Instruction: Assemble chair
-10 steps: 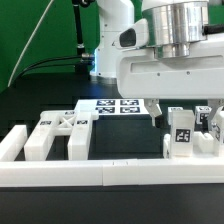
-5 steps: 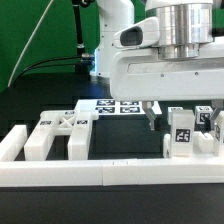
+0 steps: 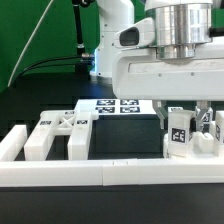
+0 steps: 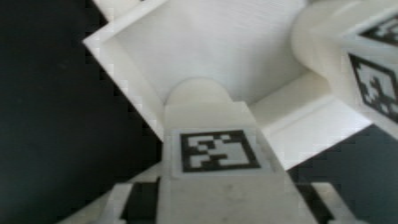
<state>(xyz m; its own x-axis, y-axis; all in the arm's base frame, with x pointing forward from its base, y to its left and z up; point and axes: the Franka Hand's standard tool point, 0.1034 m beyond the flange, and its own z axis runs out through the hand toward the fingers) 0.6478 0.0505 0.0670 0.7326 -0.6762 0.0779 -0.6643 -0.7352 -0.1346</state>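
Straddling a tagged white chair piece [image 3: 180,135], the tool [image 3: 181,117] stands partly closed; whether it grips is unclear.

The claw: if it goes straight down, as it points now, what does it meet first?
Probably the tagged white chair piece standing inside the claw; depth is unclear.

Marker board [image 3: 118,104], white border rail [image 3: 90,176], black table [image 3: 40,100]
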